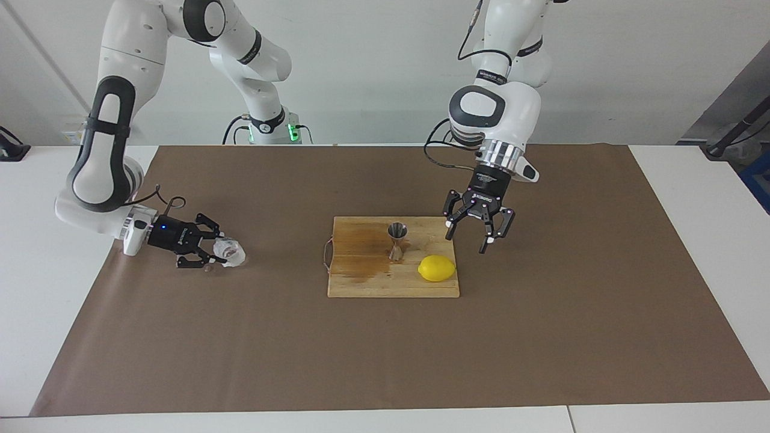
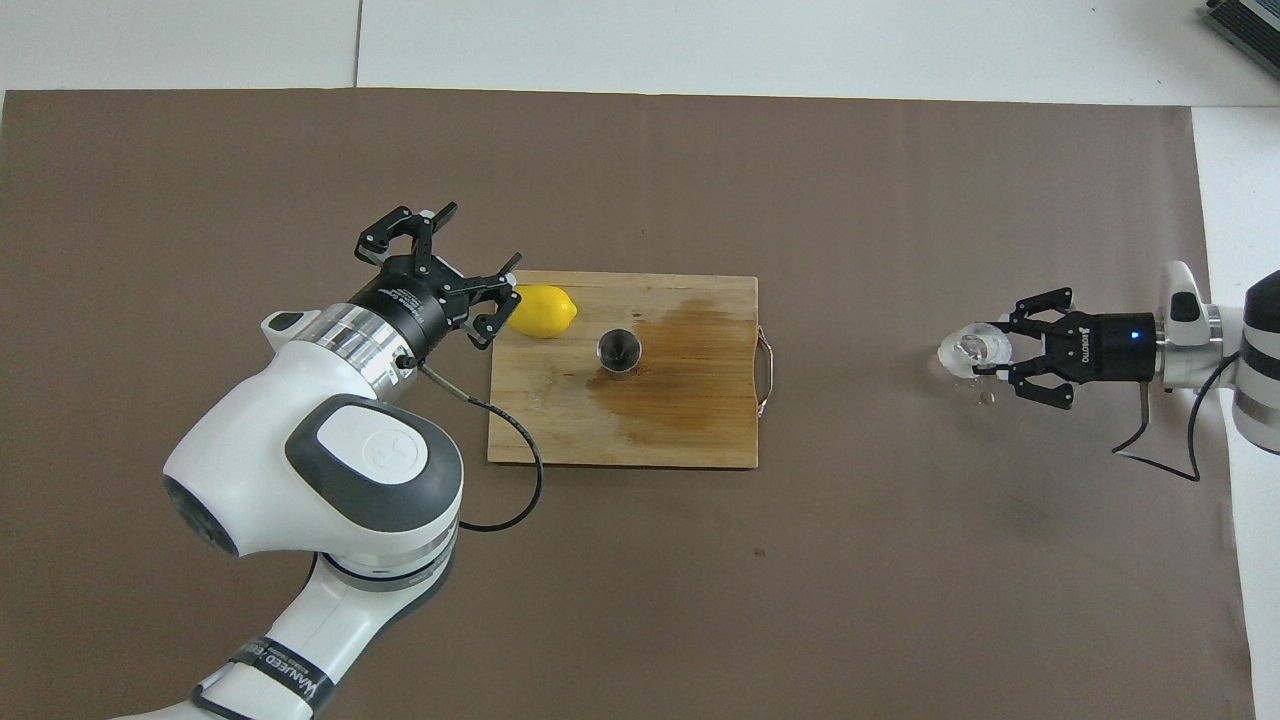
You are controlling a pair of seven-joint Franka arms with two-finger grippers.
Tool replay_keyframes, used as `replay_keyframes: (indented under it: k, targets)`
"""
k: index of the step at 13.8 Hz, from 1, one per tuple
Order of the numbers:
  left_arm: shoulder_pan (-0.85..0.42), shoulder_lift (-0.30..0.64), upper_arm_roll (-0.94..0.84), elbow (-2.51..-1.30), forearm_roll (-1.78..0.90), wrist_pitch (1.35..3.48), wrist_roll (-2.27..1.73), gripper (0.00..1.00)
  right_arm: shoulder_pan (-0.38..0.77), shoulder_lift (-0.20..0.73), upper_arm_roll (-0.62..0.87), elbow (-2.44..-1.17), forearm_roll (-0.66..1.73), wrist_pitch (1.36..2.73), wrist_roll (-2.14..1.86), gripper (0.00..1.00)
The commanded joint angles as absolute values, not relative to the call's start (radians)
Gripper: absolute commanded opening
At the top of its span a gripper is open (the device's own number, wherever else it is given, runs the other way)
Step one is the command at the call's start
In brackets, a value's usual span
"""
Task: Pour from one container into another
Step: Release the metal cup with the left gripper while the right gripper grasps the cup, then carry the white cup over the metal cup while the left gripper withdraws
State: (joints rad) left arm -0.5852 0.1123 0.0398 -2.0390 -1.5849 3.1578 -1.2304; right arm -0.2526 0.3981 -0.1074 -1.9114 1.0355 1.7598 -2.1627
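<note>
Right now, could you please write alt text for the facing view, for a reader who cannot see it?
The right gripper, low over the brown mat, is shut on the translucent cup. A steel jigger stands upright on the stained cutting board beside a lemon. The left gripper hangs open over the board's edge.

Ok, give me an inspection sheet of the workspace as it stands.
Surface: brown sheet over a white table; wooden cutting board carries a dark wet stain.
Job's things: steel jigger upright on the board; whitish cup at the right arm's end, on the sheet.
Clutter: lemon on the board beside the jigger; small speck by the cup.
Grippers: right hand shut on the cup; left hand open, over the board's edge, holding nothing.
Cables: wrist cable on the left arm, another on the right, both off the things.
Surroundings: nothing seen near the work.
</note>
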Motion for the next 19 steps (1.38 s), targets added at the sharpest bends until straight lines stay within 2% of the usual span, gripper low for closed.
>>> replay_keyframes:
  k: [1,7,13,19]
  targets:
    - [-0.537,0.103,0.029,-2.052,-1.592,3.16,-1.079,0.79,-0.192,0.295,-0.107,-1.936,1.052,1.808,-2.016,0.03]
    - [-0.485,0.101,0.031,-2.074,-1.592,3.165,-0.813,0.77,-0.062,0.241,-0.094,-1.93,1.075,1.907,-1.821,0.03]
    - [-0.425,0.101,0.031,-2.082,-1.592,3.169,-0.566,0.75,0.084,0.196,-0.064,-1.928,1.091,2.089,-1.616,0.03]
    - [-0.405,0.103,0.031,-2.105,-1.594,3.246,-0.347,0.74,0.236,0.196,-0.064,-1.928,1.089,2.198,-1.534,0.03]
